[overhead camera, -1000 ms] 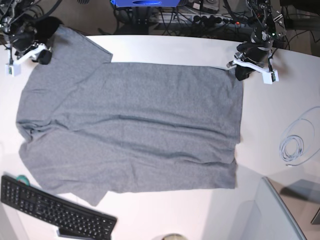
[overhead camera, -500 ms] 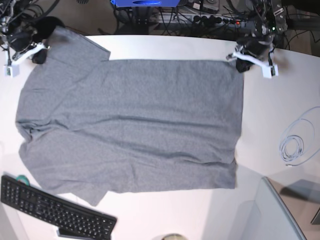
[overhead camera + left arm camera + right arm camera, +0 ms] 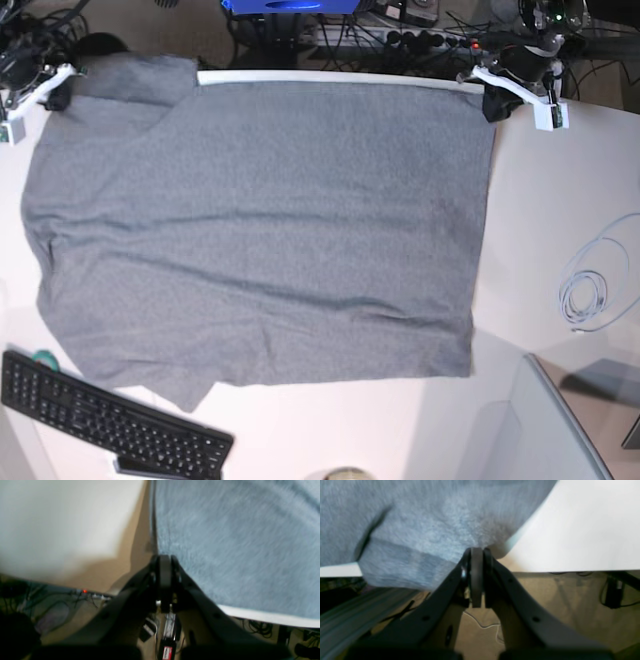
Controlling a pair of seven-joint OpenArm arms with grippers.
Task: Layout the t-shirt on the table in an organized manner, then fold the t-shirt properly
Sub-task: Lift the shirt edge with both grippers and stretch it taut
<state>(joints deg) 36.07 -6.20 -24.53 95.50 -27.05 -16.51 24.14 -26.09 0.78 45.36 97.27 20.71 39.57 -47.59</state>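
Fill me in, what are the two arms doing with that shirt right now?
They are spreading the grey t-shirt on the white table. The left hand is shut on the shirt's far hem corner, the right hand on the far sleeve, both at the table's far edge. The shirt lies mostly flat, with a few shallow wrinkles and its near sleeve lying by the black keyboard. No fold has been made yet.

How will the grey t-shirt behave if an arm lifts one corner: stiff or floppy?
Likely floppy: the t-shirt lies flat on the table with soft ripples, and its sleeve droops over the far edge. Probably light, since its far edge looks pulled straight between the left gripper and the right gripper. It probably drags rather than slides freely.
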